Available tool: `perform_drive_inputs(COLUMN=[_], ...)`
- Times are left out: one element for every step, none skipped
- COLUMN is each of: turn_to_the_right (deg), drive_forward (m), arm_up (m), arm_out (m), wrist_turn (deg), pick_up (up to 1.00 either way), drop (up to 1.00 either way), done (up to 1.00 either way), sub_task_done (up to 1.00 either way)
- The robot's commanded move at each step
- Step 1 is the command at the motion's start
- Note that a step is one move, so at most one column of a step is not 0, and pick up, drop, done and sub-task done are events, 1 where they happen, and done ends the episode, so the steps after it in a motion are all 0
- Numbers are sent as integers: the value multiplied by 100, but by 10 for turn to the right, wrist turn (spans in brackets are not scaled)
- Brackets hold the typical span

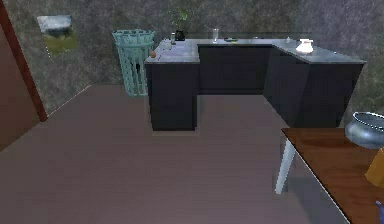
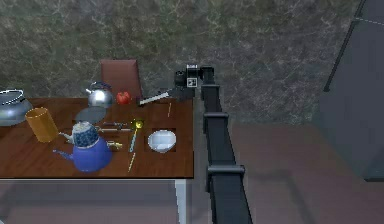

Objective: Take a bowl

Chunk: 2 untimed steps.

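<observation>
The small white round bowl (image 2: 162, 142) sits on the brown wooden bench with white legs (image 2: 30, 165), toward its right end in the arm side view. A blue round-bellied teapot (image 2: 90, 152) stands near on its left, and a thin yellow stick-like utensil (image 2: 133, 140) lies between the two. The jaws, at the far end of the dark square arm (image 2: 222, 150), hang by the bench's far right corner, well beyond the bowl. I cannot tell how the jaws are set, nor whether they hold anything, since a long silver utensil (image 2: 155, 98) lies on the bench close to them.

The main risk, as I judge it, is the approach. The bowl lies nearer than the jaws and off to the arm's left, so a careless pull-back or turn of the base could sweep the arm against the bench's edge. It could also nudge the bowl toward the teapot. A smooth, shallow rim may slip from a poor grip, and the yellow utensil could be caught along with it. A grey metal round vessel (image 2: 10, 106) at the bench's other end might also be mistaken for the target
</observation>
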Motion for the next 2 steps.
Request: perform_drive_inputs(turn_to_the_right=[0, 0], drive_forward=[0, 0], arm_up=[0, -30], arm_out=[0, 0], wrist_turn=[60, 0], pick_up=[0, 0], drop=[0, 0], done=[0, 0], sub_task_done=[0, 0])
